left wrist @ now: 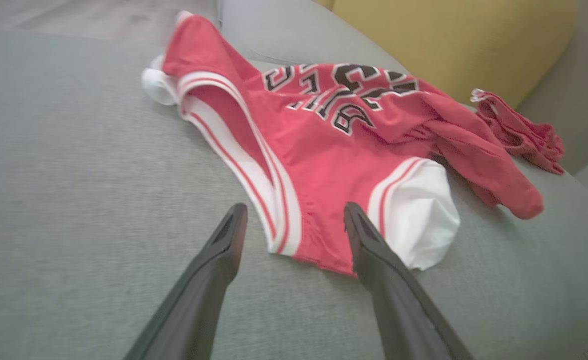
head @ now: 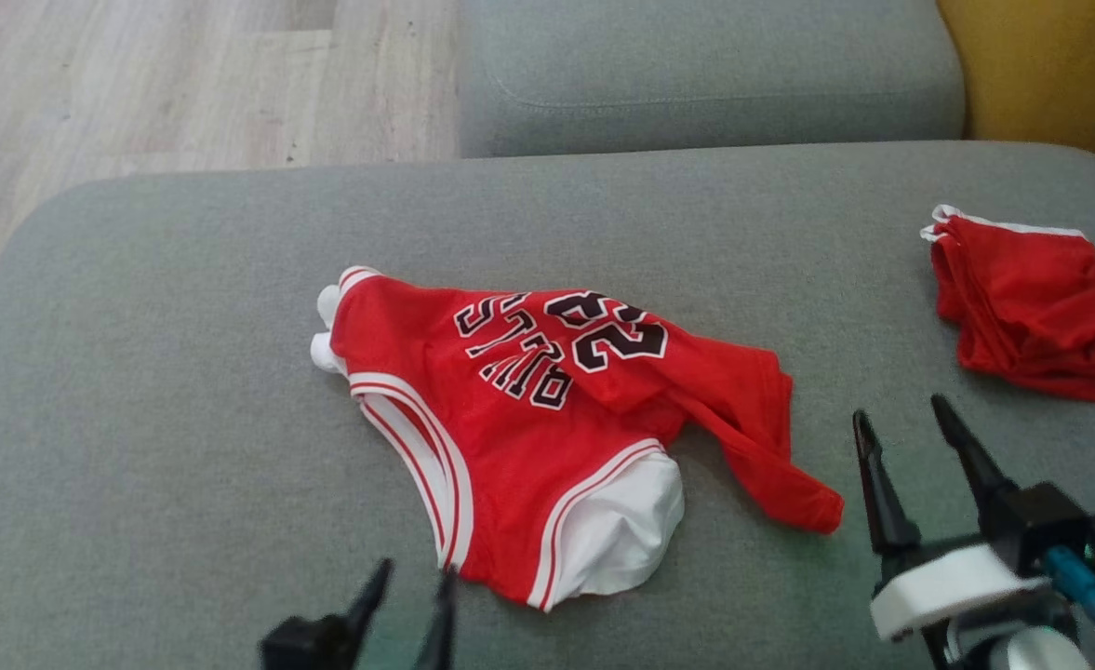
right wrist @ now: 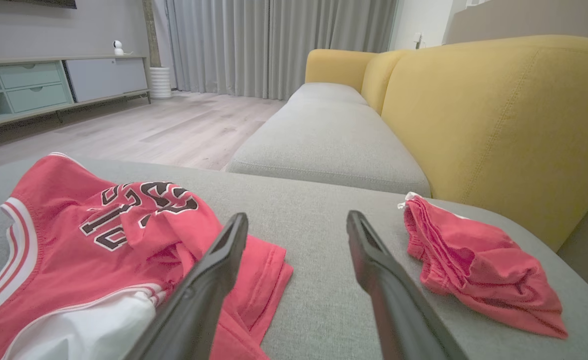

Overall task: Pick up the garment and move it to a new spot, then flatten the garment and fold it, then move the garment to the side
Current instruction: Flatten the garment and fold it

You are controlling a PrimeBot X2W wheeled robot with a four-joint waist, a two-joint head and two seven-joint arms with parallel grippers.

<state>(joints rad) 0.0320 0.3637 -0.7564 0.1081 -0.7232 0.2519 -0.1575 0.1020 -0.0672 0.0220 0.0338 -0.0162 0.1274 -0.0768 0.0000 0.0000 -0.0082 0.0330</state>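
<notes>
A red basketball jersey (head: 528,409) with white trim and black lettering lies crumpled on the grey sofa cushion (head: 138,372); it also shows as the jersey (left wrist: 323,145) and jersey (right wrist: 99,235) in the wrist views. My left gripper (head: 412,575) stands open just in front of its near hem, and in the left wrist view the left gripper (left wrist: 294,220) has its fingertips either side of that hem. My right gripper (head: 901,414) hangs open right of the jersey's red bottom edge; in its own view the right gripper (right wrist: 296,222) holds nothing.
A second red garment (head: 1031,302), crumpled shorts, lies at the cushion's far right, also seen as the shorts (right wrist: 473,260). Another grey cushion (head: 696,65) lies behind, a yellow backrest (right wrist: 498,120) to the right. Wooden floor (head: 138,84) is at the upper left.
</notes>
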